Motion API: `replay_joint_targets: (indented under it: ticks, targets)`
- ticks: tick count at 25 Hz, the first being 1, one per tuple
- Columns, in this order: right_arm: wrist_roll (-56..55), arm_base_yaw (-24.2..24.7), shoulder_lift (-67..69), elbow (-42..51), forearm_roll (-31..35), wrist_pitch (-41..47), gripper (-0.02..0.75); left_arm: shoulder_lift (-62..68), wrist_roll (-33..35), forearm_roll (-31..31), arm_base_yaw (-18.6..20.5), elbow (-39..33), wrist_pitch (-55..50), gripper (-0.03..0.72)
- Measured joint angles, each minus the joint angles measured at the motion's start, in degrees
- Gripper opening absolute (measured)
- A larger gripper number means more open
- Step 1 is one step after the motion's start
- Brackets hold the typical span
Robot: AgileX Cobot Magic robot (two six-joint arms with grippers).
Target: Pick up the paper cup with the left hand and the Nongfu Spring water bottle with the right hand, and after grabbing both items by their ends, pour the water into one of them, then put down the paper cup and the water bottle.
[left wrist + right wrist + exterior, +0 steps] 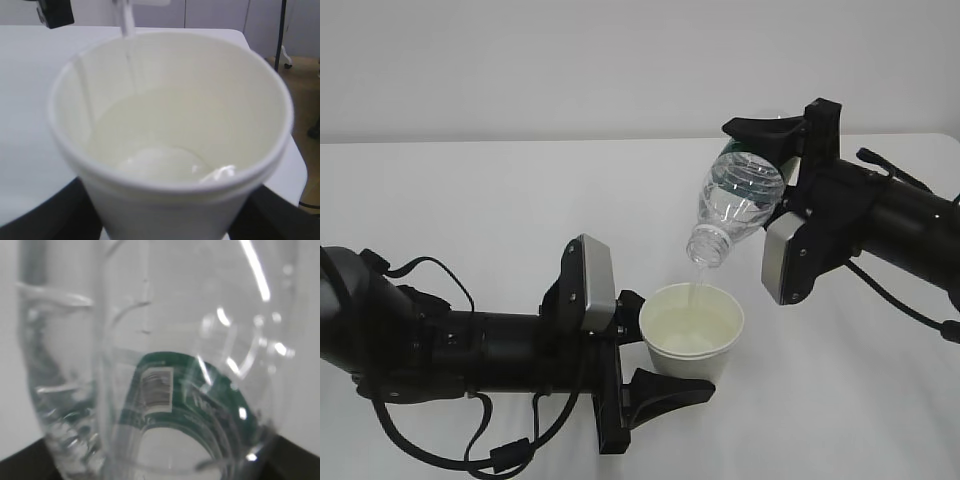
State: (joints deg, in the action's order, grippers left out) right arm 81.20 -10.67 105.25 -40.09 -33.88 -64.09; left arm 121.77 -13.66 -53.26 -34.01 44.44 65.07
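The white paper cup (692,330) stands upright in my left gripper (670,345), whose black fingers (45,215) are shut on its lower wall. In the left wrist view the paper cup (170,200) fills the frame, with water (160,160) pooled inside. Above it the clear water bottle (740,200) with its green label tilts neck-down, and a thin stream (695,290) falls from its mouth into the cup. My right gripper (775,160) is shut on the bottle's base end. The right wrist view shows the bottle (150,340) up close, with the green label (200,390) and dark fingers (295,460) at the bottom corners.
Both arms hang over a plain white table (470,220). In the left wrist view the table's right edge (295,165) shows, with floor and a dark pole (281,30) beyond it. A cable (910,305) dangles under the right arm.
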Motion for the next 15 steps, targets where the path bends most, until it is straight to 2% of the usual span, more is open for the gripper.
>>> replay_joint_targets:
  ticks: [15]
  targets:
    - [0.3,0.0,0.0,0.0,0.0,-0.3,0.491,0.0,0.0,0.0,0.0,0.0,0.0,0.477]
